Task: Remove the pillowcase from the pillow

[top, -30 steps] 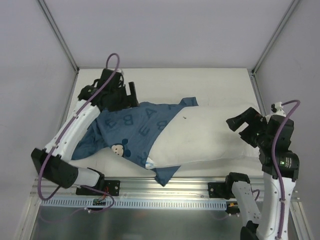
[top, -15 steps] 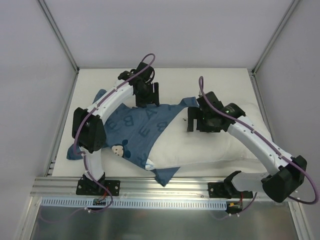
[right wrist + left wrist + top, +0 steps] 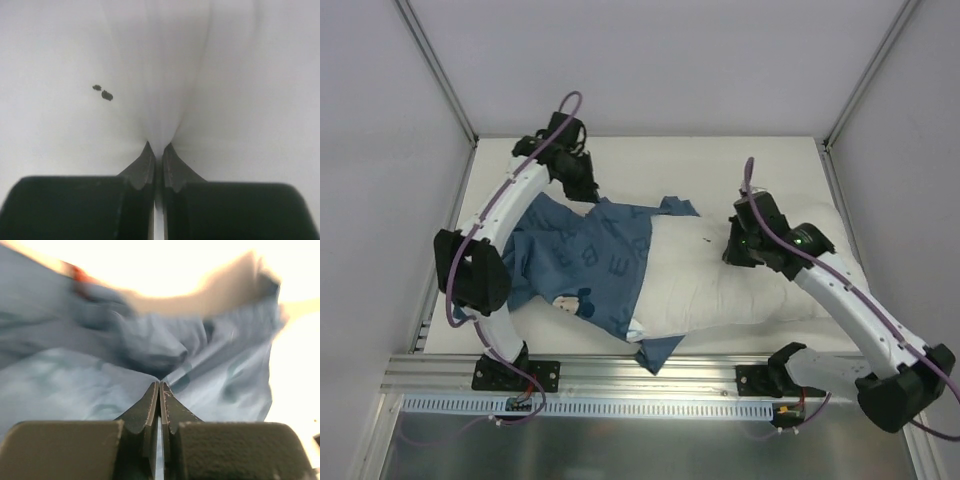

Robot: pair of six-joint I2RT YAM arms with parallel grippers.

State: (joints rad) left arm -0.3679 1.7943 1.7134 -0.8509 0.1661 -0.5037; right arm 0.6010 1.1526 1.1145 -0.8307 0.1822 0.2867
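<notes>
pillowcase point(image 3: 585, 250) covering one end of pillow point(image 3: 720, 285), left wrist view blurred

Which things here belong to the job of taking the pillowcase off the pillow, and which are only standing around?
Belong to the job:
- pillowcase, pinched by the shut left pincer
- pillow, pinched by the shut right pincer

Not part of it:
- table
- metal rail along the near edge

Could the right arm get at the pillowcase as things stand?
Probably not yet: the right pincer is shut on a fold of the pillow, though nothing blocks the way to the pillowcase.
</notes>
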